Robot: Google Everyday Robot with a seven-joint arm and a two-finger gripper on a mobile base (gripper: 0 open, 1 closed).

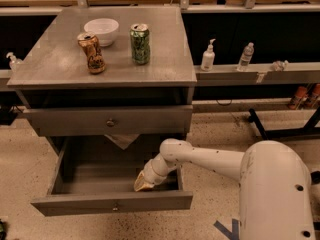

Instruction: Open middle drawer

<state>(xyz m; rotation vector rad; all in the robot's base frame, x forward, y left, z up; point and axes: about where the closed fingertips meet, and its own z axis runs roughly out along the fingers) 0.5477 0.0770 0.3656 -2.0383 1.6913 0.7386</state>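
- Since the middle drawer (75,204) already stands pulled well out below the counter (60,64), its grey box open to view, the task looks close to done.
- Its long front panel faces the floor side, with a small round knob (116,207) at its centre.
- Reaching down from the right, the pincer (144,184) sits inside the drawer box, just behind the front panel and right of the knob. It is shut; whether it has hold of anything, I cannot tell.
- By its look the drawer is stiff, painted wood or metal. It is probably light while bare, and should slide straight on its runners rather than flex.
- For a grasp, the knob is the natural hold, but it is small, smooth and likely slippery. Hooking behind the front panel's upper edge, as now, seems surer.
- A pull off-centre could twist the box and jam it.
- Above it, the upper drawer (150,120) is closed. A bowl (101,30) and two cans stand on the counter, well apart from the work.
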